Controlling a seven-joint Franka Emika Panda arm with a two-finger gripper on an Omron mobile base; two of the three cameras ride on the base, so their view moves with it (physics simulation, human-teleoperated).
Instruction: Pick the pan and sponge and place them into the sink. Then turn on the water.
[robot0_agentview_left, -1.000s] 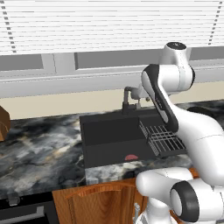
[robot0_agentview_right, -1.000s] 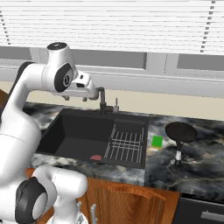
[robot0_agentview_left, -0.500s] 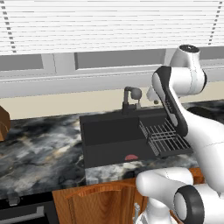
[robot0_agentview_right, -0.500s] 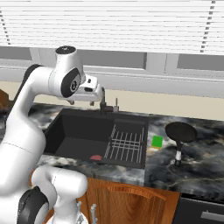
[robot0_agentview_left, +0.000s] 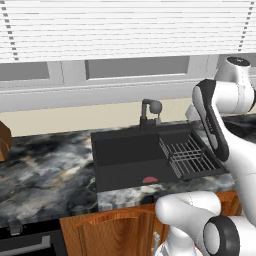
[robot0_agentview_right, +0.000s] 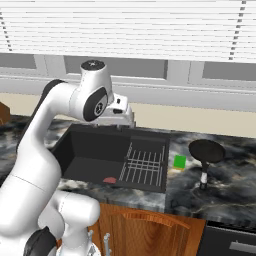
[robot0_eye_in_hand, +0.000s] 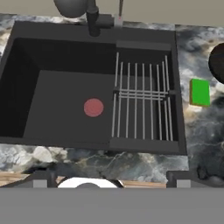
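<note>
While the sink (robot0_eye_in_hand: 65, 105) holds neither item, the first pick is judged still ahead: tool (robot0_eye_in_hand: 111, 177) is spread wide w/ nothing gripped, above the basin. Pan (robot0_agentview_right: 206, 150) and sponge (robot0_agentview_right: 179, 161) sit on the surface (robot0_agentview_right: 225, 185) just right of it; a reach across is needed next.

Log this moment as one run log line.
end effector: open, empty, above sink | pan: on counter right of sink | sponge: on counter beside pan | faucet: no water
</note>
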